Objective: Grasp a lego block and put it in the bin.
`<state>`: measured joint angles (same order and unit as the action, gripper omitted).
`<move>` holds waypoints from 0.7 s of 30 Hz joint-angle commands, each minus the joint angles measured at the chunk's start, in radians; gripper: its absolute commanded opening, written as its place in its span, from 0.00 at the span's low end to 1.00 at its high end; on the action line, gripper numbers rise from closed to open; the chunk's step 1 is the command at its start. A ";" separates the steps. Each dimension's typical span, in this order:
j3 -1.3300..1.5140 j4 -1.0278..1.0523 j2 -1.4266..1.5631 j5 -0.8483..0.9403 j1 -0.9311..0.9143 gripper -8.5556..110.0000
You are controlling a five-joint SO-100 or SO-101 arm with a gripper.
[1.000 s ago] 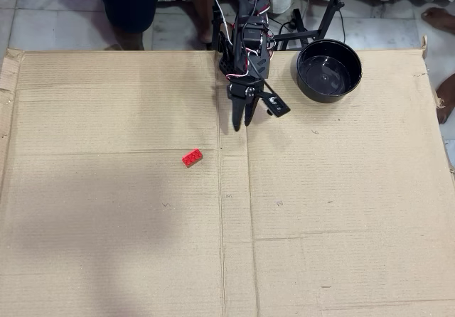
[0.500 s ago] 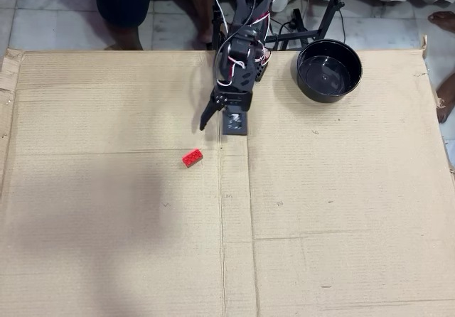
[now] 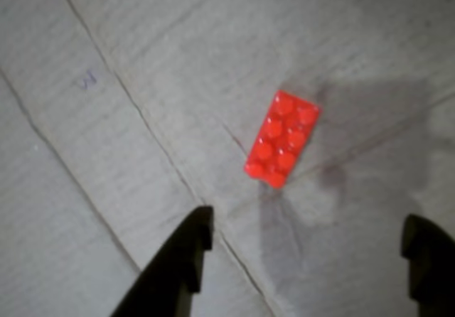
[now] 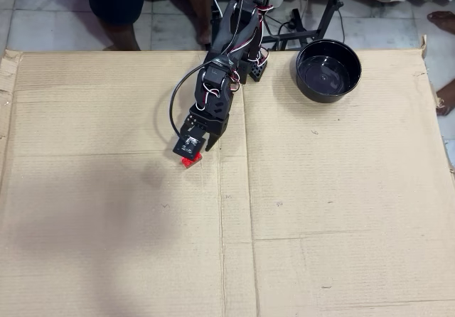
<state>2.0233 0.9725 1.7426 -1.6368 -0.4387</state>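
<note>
The red lego block [image 3: 282,139] lies flat on the cardboard, studs up, just ahead of my gripper [image 3: 309,242] in the wrist view. The two black fingers [image 3: 186,256] stand wide apart, open and empty, with the block beyond the gap between them. In the overhead view the gripper [image 4: 193,149] hangs over the block [image 4: 190,161], which peeks out red under its tip, left of the cardboard's centre seam. The bin, a glossy black bowl [image 4: 319,96], stands empty close beside the arm's base.
Brown cardboard [image 4: 320,210] covers the whole work surface, with a seam running down its middle. A black stand [image 4: 323,20] and cables lie behind the bowl. A person's legs [image 4: 121,4] stand beyond the far edge.
</note>
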 commanded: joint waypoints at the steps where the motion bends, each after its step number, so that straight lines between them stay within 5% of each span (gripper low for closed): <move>1: -0.074 -0.009 -0.032 -0.046 -0.018 0.33; 21: -0.098 -0.141 -0.252 -0.138 -0.064 0.32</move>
<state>1.9589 0.8560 1.4941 -1.7656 -0.5108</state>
